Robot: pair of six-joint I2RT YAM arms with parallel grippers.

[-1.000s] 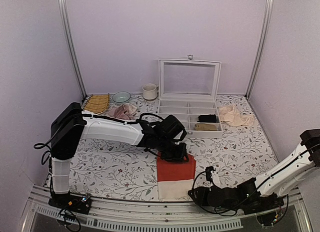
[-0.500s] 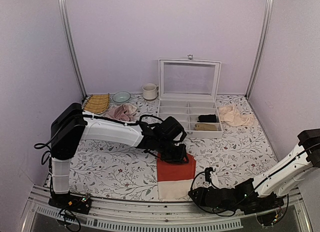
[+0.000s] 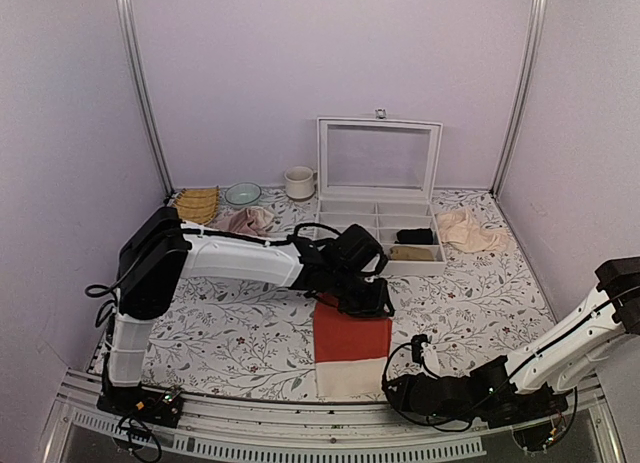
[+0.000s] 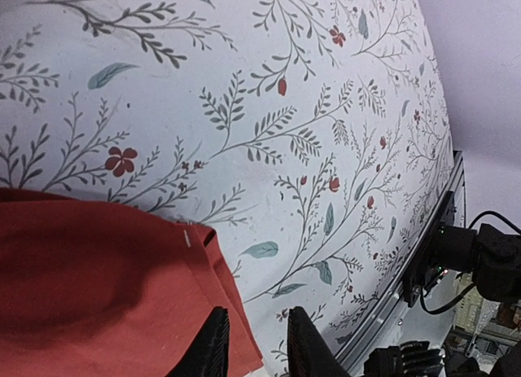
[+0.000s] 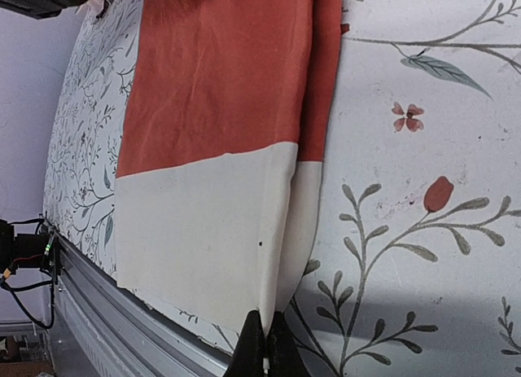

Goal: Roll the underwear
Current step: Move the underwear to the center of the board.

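Finding the underwear (image 3: pixel 351 348) lying flat as a folded strip on the table (image 3: pixel 230 333), close to its near edge. Running lengthwise from near to far, showing the cream waistband at the near end and the red cloth at the far end.

Reaching over the far red end with the left gripper (image 3: pixel 368 301), holding its jaws only a little apart, moving above the table just beside the red hem in the left wrist view and gripping nothing that shows.

Sitting at the near right corner of the waistband with the right gripper (image 5: pixel 264 332), keeping its jaws pressed fully together right at the cream fold. Not managing to tell whether any cloth is pinched there.

Judging each end as covered by one arm, and the roll as needing to travel along that near-to-far axis.

Noticing, well apart at the back, a box (image 3: pixel 380 238) with compartments, a pink cloth (image 3: pixel 245 221), a beige cloth (image 3: pixel 462 229), a mug (image 3: pixel 298 183) and a bowl (image 3: pixel 242 193). Seeing nothing lying across the strip.
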